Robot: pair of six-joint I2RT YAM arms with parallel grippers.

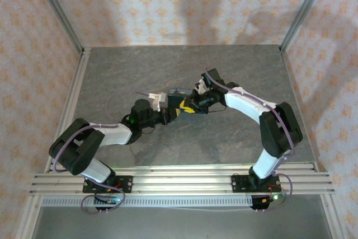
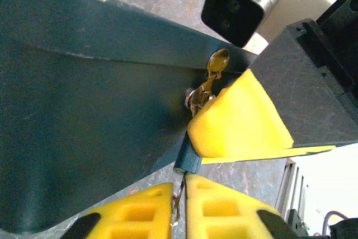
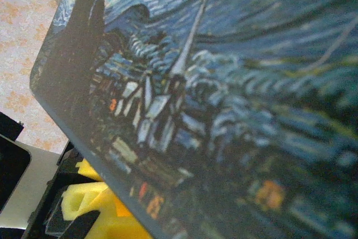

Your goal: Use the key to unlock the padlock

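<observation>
Clamping padlock (image 3: 224,82) w/ right gripper (image 1: 196,103); left gripper (image 2: 179,187) pinches key (image 2: 187,164) at its edge; insertion & turn prob. pending.

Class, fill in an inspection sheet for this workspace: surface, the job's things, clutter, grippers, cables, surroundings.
Surface: grey marbled table.
Job's things: teal box, starry-night print; padlock, between the two grippers; key, teal head, at its edge beside a metal key ring.
Clutter: nothing seen.
Grippers: left gripper, fingers nearly together on a thin metal piece, seemingly the key; right gripper, one finger against the padlock, grip unclear.
Cables: purple cables along both arms.
Surroundings: patterned walls, aluminium rails.
</observation>
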